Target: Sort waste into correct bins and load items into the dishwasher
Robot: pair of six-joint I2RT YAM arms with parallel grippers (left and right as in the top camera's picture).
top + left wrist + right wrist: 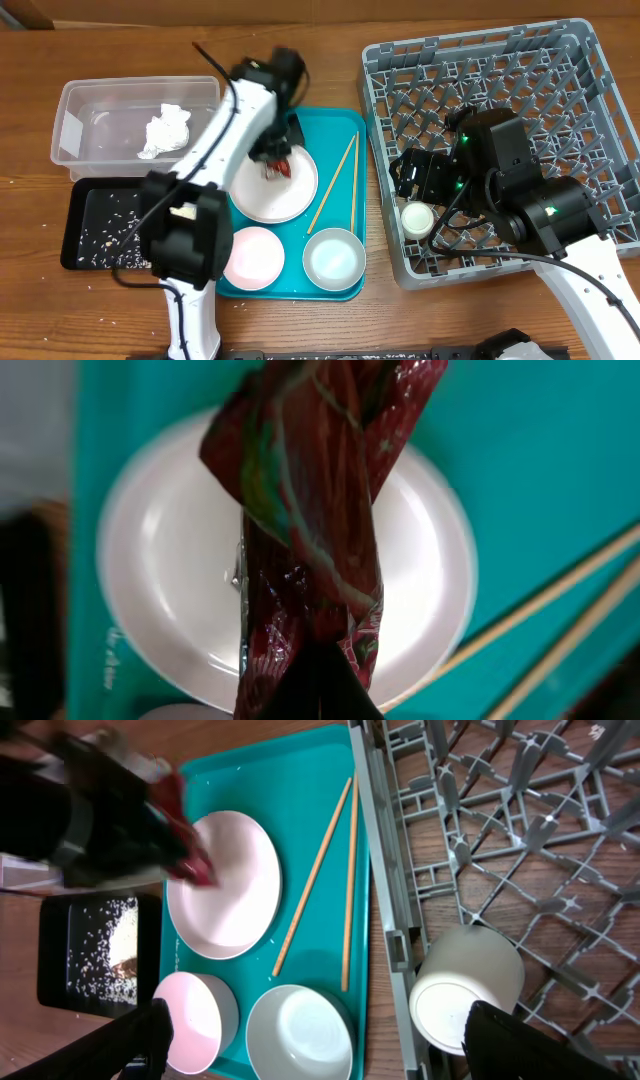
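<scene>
My left gripper [276, 160] is shut on the red-and-silver foil wrapper [310, 530] and holds it just above the round white plate [272, 190] on the teal tray. The wrapper hangs in front of the plate [420, 590] in the left wrist view. White tissue [165, 130] lies in the clear tub [80, 110]. Rice grains [110, 215] lie in the black tray [80, 200]. A pink bowl, a white bowl [252, 256] [334, 258] and the chopsticks [336, 185] rest on the teal tray. The small white cup [417, 218] sits in the grey dish rack [520, 90]. My right gripper [325, 1045] is open and empty over the rack's left edge.
The teal serving tray [340, 125] lies between the bins and the rack. The clear tub stands behind the black tray at the left. The rack's pegs [520, 840] stand upright around the cup [465, 990]. Bare wooden table shows along the front.
</scene>
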